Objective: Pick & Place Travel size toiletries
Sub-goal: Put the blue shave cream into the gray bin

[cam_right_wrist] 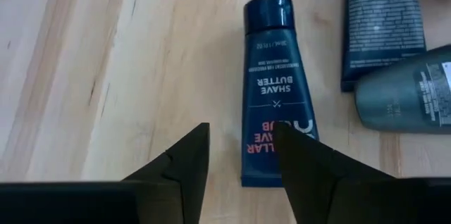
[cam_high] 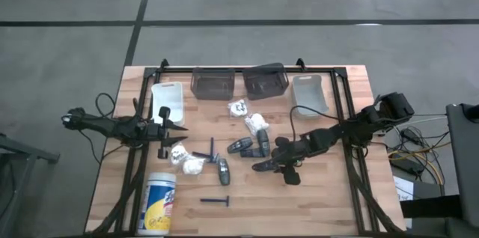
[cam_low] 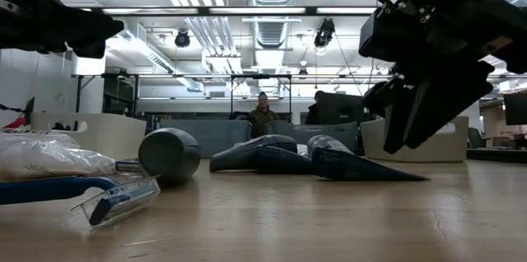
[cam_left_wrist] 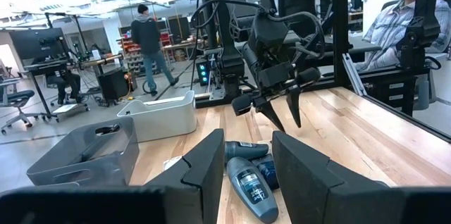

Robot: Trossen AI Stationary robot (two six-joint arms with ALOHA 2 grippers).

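Note:
A dark blue shave-butter tube [cam_right_wrist: 275, 76] lies flat on the wooden table, cap end away from my right gripper [cam_right_wrist: 239, 129]. The gripper hovers open just above the tube's flat crimped end, fingers slanting down; one finger stands over the tube, the other beside it. From table height it [cam_low: 416, 122] hangs clear of the table. Two more dark tubes [cam_high: 241, 146] [cam_high: 263, 142] lie just beyond. White packets [cam_high: 257, 123] [cam_high: 193, 167], another tube [cam_high: 222, 171] and a blue razor [cam_high: 215, 201] are scattered at mid-table. My left gripper [cam_high: 174, 129] waits open at the left, pointing level.
Two dark bins [cam_high: 212, 82] [cam_high: 266, 81] and a pale bin [cam_high: 310, 92] line the far edge; another pale bin [cam_high: 166, 99] sits at the far left. A tall white canister [cam_high: 159, 202] lies at the near left. People move in the room behind.

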